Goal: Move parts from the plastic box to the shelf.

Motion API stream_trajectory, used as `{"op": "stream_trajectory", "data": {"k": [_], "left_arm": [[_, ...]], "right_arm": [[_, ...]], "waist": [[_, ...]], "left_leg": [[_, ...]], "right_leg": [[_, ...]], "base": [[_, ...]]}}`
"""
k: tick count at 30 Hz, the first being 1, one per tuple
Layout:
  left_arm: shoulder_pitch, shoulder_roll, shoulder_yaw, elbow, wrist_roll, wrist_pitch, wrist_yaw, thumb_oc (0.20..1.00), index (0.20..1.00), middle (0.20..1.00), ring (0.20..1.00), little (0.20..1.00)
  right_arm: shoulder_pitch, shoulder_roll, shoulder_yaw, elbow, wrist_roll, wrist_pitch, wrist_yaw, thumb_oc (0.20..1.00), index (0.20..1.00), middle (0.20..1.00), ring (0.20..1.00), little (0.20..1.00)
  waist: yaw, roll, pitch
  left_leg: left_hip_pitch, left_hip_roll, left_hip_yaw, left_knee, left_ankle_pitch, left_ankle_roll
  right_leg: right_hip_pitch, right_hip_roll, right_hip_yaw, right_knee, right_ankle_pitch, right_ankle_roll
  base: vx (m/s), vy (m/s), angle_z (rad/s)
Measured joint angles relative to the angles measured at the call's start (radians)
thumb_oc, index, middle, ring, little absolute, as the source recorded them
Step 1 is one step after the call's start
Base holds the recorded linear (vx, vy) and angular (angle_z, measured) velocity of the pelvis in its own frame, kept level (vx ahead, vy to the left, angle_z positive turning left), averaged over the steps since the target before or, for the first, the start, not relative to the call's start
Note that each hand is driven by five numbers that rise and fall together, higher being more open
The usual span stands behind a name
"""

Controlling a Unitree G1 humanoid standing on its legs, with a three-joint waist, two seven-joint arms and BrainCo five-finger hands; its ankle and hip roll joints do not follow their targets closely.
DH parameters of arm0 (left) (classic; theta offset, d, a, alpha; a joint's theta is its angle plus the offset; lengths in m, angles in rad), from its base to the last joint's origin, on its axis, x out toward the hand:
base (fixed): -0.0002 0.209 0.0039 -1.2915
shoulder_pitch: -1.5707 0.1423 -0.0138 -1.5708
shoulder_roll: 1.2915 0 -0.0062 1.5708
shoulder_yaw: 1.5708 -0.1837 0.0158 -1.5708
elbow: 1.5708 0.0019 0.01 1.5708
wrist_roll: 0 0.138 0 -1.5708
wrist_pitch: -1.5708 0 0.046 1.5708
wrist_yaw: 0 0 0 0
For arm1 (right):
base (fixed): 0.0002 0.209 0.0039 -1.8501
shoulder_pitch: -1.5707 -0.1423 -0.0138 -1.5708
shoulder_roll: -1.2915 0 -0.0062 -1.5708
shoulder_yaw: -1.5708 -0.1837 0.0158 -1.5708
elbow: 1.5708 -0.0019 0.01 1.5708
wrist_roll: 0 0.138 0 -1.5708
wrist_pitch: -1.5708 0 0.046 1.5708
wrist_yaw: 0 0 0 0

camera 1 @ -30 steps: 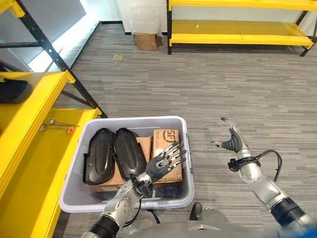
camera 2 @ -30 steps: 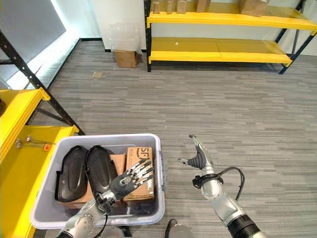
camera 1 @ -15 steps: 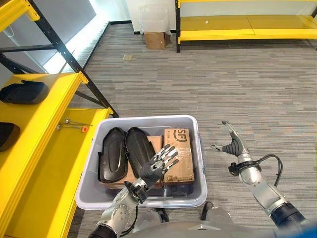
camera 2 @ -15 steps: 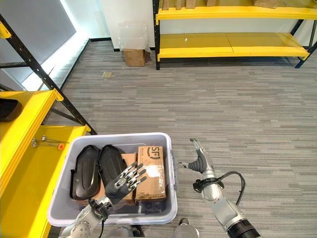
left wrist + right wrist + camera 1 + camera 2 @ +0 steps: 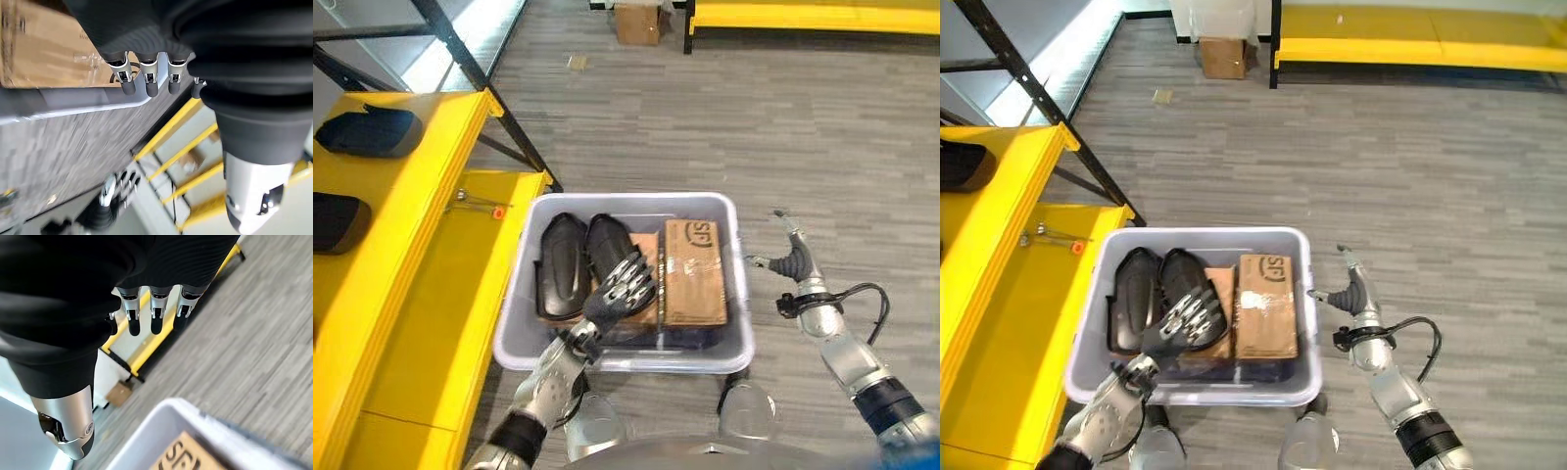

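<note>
Two black moulded shells point(image 5: 578, 262) lie in the grey plastic box point(image 5: 625, 354) beside cardboard cartons point(image 5: 693, 271) — probably light, rigid, slick; grip an edge. Left robot hand point(image 5: 618, 292) hovers spread above; right robot hand point(image 5: 790, 262) spread, empty.

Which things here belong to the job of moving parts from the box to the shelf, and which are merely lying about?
Belong to the job:
plastic box
two black parts inside it
yellow shelf
left hand, open over the box

Lying about:
cardboard boxes in the plastic box
spanner on the shelf
small carton on the floor
</note>
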Motion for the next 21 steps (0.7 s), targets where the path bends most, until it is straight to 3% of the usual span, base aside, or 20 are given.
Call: {"op": "stream_trajectory", "data": {"k": [2,3,4,5,6,7,8,11,12,14,21], "left_arm": [[-0.007,0.038,0.003,0.006,-0.001,0.003,0.027,1.0,1.0,1.0,1.0,1.0],[0.04,0.058,0.032,0.001,-0.012,0.0,0.039,1.0,1.0,1.0,1.0,1.0],[0.07,0.062,0.037,0.001,-0.011,-0.005,0.052,1.0,1.0,1.0,1.0,1.0],[0.087,0.07,0.039,0.0,-0.005,-0.013,0.052,1.0,1.0,1.0,1.0,1.0],[0.096,0.076,0.037,-0.002,0.002,-0.022,0.052,1.0,1.0,1.0,1.0,1.0],[0.113,0.094,0.022,-0.037,0.007,-0.048,0.052,1.0,1.0,1.0,1.0,1.0],[0.122,0.11,0.007,-0.066,0.007,-0.06,0.052,1.0,1.0,1.0,1.0,1.0],[0.124,0.099,-0.02,-0.076,0.005,-0.072,0.052,1.0,1.0,1.0,1.0,1.0],[0.124,0.098,-0.02,-0.075,0.005,-0.072,0.052,1.0,1.0,1.0,1.0,1.0],[0.113,0.066,-0.018,-0.071,-0.015,-0.077,0.05,1.0,1.0,1.0,1.0,1.0],[0.078,-0.003,-0.014,-0.07,-0.043,-0.078,0.049,1.0,1.0,1.0,1.0,1.0]], "right_arm": [[0.042,0.052,0.015,0.001,0.027,0.0,0.0,1.0,1.0,1.0,1.0,1.0],[0.065,0.111,0.021,-0.004,0.028,-0.006,0.008,1.0,1.0,1.0,1.0,1.0],[0.069,0.128,0.029,-0.01,0.027,-0.01,0.01,1.0,1.0,1.0,1.0,1.0],[0.071,0.131,0.032,-0.016,0.024,-0.023,0.01,1.0,1.0,1.0,1.0,1.0],[0.071,0.127,0.031,-0.018,0.019,-0.034,0.008,1.0,1.0,1.0,1.0,1.0],[0.07,0.097,0.031,-0.041,0.015,-0.045,0.007,1.0,1.0,1.0,1.0,1.0],[0.053,0.075,0.031,-0.051,0.01,-0.054,0.002,1.0,1.0,1.0,1.0,1.0],[-0.035,0.062,0.038,-0.042,-0.005,-0.057,-0.004,1.0,1.0,1.0,1.0,1.0],[-0.038,0.062,0.038,-0.042,-0.005,-0.057,-0.004,1.0,1.0,1.0,1.0,1.0],[-0.079,0.058,0.048,-0.042,-0.007,-0.058,-0.005,1.0,1.0,1.0,1.0,1.0],[-0.132,0.029,0.064,-0.059,-0.045,-0.059,0.025,1.0,1.0,1.0,1.0,1.0]], "waist": [[0.028,-0.041,0.003],[0.044,-0.047,0.004],[0.048,-0.038,0.004],[0.048,-0.019,0.01],[0.041,-0.007,0.009],[0.05,-0.014,0.003],[0.065,-0.024,0.006],[0.065,-0.021,0.008],[0.065,-0.019,0.008],[0.06,0.018,0.021],[0.065,0.039,0.025]], "left_leg": [[-0.008,-0.027,0.002,0.04,-0.047,0.022],[0.017,-0.029,0.047,0.04,-0.059,0.041],[0.037,-0.029,0.069,0.03,-0.056,0.05],[0.042,-0.015,0.077,0.01,-0.053,0.069],[0.045,-0.004,0.068,-0.011,-0.045,0.085],[0.039,-0.017,0.067,-0.06,-0.011,0.096],[0.036,-0.036,0.081,-0.075,-0.003,0.095],[0.019,-0.061,0.084,-0.078,0.006,0.088],[0.018,-0.061,0.084,-0.079,0.007,0.088],[0.006,-0.044,0.081,-0.085,0.031,0.077],[-0.01,-0.013,0.088,-0.081,0.04,0.068]], "right_leg": [[0.029,-0.034,0.0,-0.061,0.076,-0.027],[0.005,-0.03,0.001,-0.062,0.219,-0.02],[-0.009,-0.021,-0.007,-0.061,0.28,-0.045],[-0.023,-0.003,-0.016,-0.021,0.255,-0.032],[-0.039,0.036,-0.025,0.057,0.155,-0.02],[-0.072,0.097,-0.046,0.125,0.046,-0.042],[-0.073,0.101,-0.076,0.093,0.014,-0.06],[-0.014,0.124,-0.094,-0.062,0.004,-0.059],[-0.014,0.125,-0.094,-0.063,0.004,-0.059],[-0.017,0.155,-0.097,-0.088,0.016,-0.069],[-0.037,0.186,-0.096,-0.09,0.012,-0.083]], "base": [[-0.06,0.167,-0.16],[-0.13,0.156,-0.55],[-0.14,0.143,-0.61],[-0.13,0.078,-0.28],[-0.14,0.012,0.04],[-0.11,-0.01,0.03],[-0.07,-0.041,-0.1],[-0.05,-0.025,-0.11],[-0.03,-0.012,-0.08],[0.0,-0.012,-0.02],[0.0,-0.016,-0.06]]}}
